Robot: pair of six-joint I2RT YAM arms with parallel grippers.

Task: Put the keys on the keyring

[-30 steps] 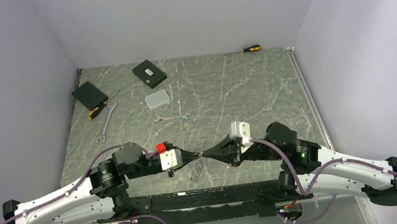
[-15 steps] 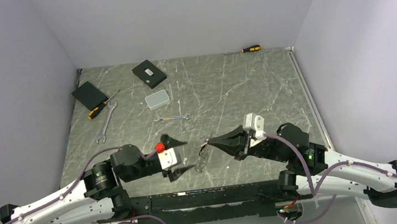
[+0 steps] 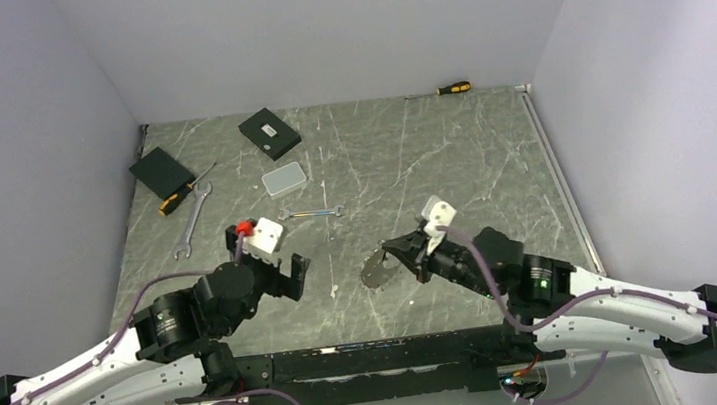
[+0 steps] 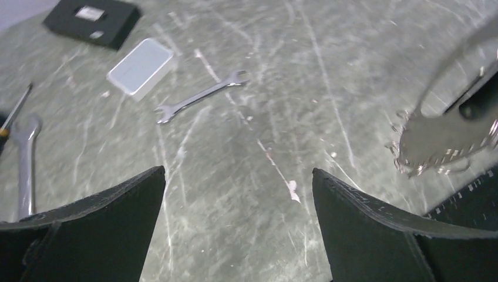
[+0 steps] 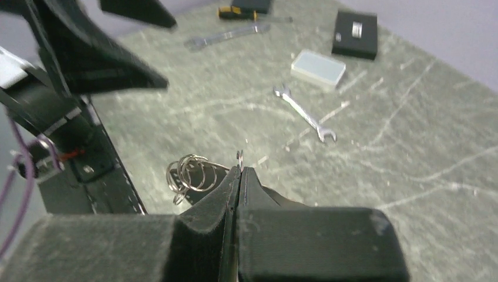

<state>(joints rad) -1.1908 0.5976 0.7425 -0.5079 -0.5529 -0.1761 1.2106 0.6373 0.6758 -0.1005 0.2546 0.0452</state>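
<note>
The keyring [image 3: 374, 269] hangs just below the right gripper's [image 3: 390, 248] tips in the top view. In the left wrist view, the left gripper's [image 4: 238, 173] jaws stand spread wide, with the ring off to their right. In the right wrist view, the right jaws are pressed together and pinch a small loop at their tips, with the coiled rings just to the left.
</note>
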